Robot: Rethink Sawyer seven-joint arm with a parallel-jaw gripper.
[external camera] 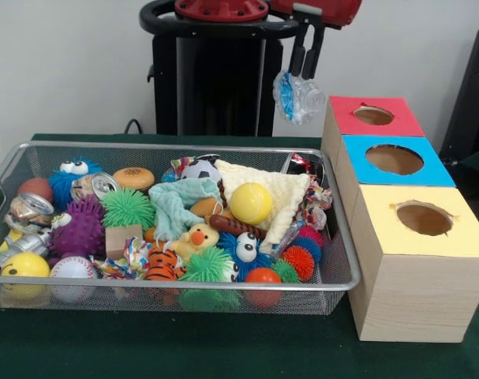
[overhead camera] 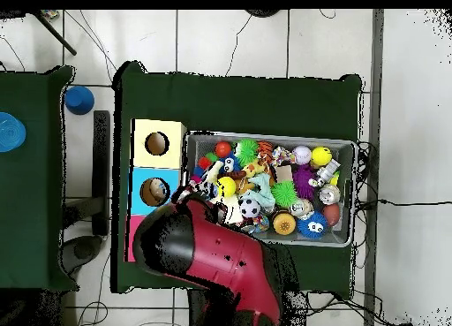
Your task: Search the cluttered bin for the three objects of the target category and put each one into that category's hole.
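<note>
Clear crinkly plastic with a blue streak, a crushed bottle (external camera: 299, 96) by the look of it, hangs pinched between the fingers of the gripper (external camera: 304, 69), which I read as clenched on its upper edge. It sits in the air at the far right of the mesh bin (external camera: 343, 272), just left of the red box (external camera: 375, 116) and a little above the level of its hole. From my seat the grip looks thin: only a fold of the plastic is held, so I judge a quick sideways move could let it slip or swing. If it drops here it may fall into the gap between the bin's rim and the boxes, or back onto the knotted rope toy (external camera: 316, 197) in the bin's right corner. The crumpled bulk also looks wide against the round opening, so it could catch on the rim and perch there instead of falling through. The blue box (external camera: 395, 160) and the yellow box (external camera: 424, 219) stand in the same row nearer the camera; overshooting would put it over the wrong hole. In the overhead view the arm hides the red box, so I cannot check alignment from above.
</note>
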